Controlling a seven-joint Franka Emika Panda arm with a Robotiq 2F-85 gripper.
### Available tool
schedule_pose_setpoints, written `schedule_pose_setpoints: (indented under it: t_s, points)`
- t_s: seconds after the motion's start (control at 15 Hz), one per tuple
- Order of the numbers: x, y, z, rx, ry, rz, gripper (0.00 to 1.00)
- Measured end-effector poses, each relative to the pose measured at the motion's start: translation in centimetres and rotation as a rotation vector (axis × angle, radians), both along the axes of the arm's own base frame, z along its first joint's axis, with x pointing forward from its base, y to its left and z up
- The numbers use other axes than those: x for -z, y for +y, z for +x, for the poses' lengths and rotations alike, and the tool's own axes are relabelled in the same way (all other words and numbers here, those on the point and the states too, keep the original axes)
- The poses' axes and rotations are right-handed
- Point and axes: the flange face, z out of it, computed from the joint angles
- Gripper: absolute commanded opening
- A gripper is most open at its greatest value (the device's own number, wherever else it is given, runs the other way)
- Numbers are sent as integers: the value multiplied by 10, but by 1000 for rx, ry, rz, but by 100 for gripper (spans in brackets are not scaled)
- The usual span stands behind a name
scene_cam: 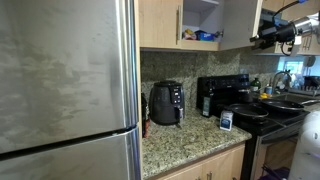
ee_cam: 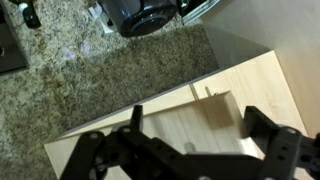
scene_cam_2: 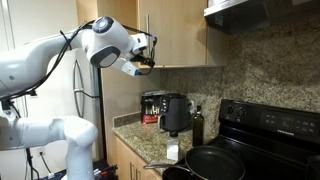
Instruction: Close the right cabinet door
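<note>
Door (scene_cam: 238, 20) stands ajar above the worktop (scene_cam: 190, 140). Pincer (ee_cam: 180, 148) is spread apart beside it, holding nothing. Risk: we push near the edge, the pincer slips off, and the door bounces back open.

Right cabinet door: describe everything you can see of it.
The right cabinet door is a tall flat panel of light maple-look wood, with its paler greyish inner face showing in an exterior view. It stands upright and swung open beside the exposed cabinet compartment, which holds blue packages. Its top runs out of frame, and no handle can be made out on it there. The open claw hovers at its lower outer edge; whether they touch cannot be told.
</note>
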Motion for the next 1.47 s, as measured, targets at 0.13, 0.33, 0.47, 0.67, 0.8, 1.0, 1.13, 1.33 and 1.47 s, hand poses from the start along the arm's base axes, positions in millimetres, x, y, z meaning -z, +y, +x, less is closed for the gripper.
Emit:
schedule_pose_setpoints:
  t_s: [0.13,0.33,0.47,0.67,0.8,1.0,1.13,1.33,1.47]
  points:
    - [-9,-1,-2,29,-98,-24,100]
    - [-14,3,3,-5,-192,-62,100]
    - [-10,8,4,-43,-195,-105,100]
    - [-2,16,5,-118,-161,-144,100]
    - [4,22,5,-176,-133,-167,100]
    - [9,26,3,-227,-101,-168,100]
    - [9,25,1,-218,-102,-169,100]
    - [10,22,0,-187,-73,-173,100]
    - [10,16,-6,-129,-46,-189,100]
